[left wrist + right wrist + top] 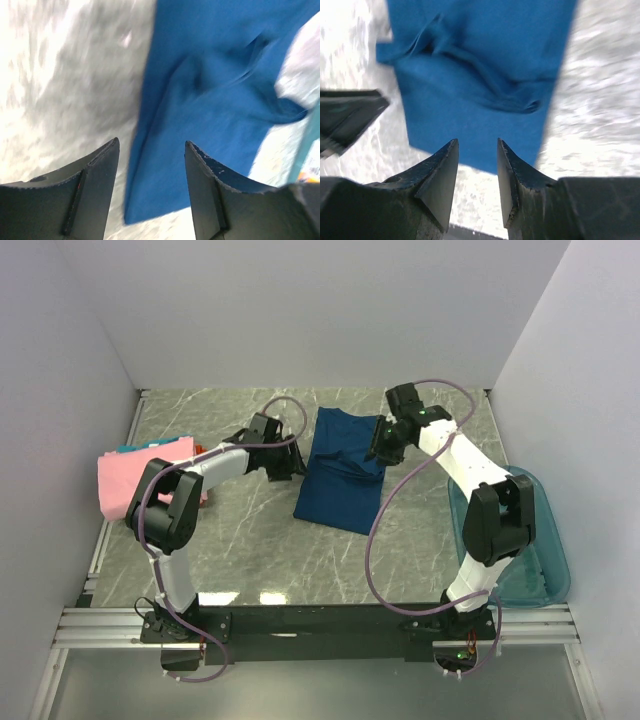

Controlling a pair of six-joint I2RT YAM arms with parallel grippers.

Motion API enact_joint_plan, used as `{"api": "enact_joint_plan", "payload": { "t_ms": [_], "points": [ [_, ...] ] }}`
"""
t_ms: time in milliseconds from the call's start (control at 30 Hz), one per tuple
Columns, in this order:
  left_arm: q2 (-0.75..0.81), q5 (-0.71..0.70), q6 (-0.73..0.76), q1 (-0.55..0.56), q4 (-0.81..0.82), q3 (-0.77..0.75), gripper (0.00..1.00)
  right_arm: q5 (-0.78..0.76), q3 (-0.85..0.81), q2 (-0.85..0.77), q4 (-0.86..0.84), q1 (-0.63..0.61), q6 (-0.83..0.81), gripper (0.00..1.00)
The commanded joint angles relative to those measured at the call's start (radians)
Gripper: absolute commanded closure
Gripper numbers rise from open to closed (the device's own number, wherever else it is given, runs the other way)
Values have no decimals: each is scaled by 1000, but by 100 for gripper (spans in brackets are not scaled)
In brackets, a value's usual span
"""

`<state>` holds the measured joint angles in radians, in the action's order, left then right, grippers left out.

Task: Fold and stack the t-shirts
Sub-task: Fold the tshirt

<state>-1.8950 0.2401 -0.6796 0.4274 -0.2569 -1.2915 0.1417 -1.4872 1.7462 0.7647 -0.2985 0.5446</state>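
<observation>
Top view: a dark blue t-shirt (pixel 338 475), folded into a rough rectangle with creases across its middle, lies flat on the marbled counter (pixel 250 540) between the two arms. The left gripper (pixel 284 462) sits just beside the shirt's left edge. The right gripper (pixel 381 446) is at the shirt's far right corner; it hovers well above the cloth. A pink t-shirt (pixel 125 485) lies at the left edge of the counter, partly hidden by the left arm, with a strip of teal cloth (pixel 128 448) showing at its far side. A translucent teal tub (pixel 545 570) stands at the right edge, well apart from the blue shirt.

Left wrist view: the left gripper (pixel 151 145) has its fingers spread wide with nothing between them, above the edge of the blue t-shirt (pixel 215 100).

Right wrist view: the right gripper (pixel 477 142) has its fingers parted by a narrower gap, also empty, above the near edge of the blue t-shirt (pixel 480 65).
</observation>
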Motion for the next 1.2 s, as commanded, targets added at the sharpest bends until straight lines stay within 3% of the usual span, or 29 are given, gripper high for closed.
{"api": "enact_joint_plan", "payload": {
  "t_ms": [0,467,667,800,1167],
  "points": [
    [65,50,26,13,53,96,40,72,28,1,-30,-50,-21,57],
    [73,97,69,27,33,173,39,70,-44,226,-16,-99,-43,58],
    [47,119,89,34,7,175,47,53,-56,283,-34,-100,-35,59],
    [19,114,103,39,-21,167,52,-8,-113,315,-27,-99,-20,59],
    [30,110,129,42,-51,169,50,-107,-346,408,-38,7,57,59]
  ]
}}
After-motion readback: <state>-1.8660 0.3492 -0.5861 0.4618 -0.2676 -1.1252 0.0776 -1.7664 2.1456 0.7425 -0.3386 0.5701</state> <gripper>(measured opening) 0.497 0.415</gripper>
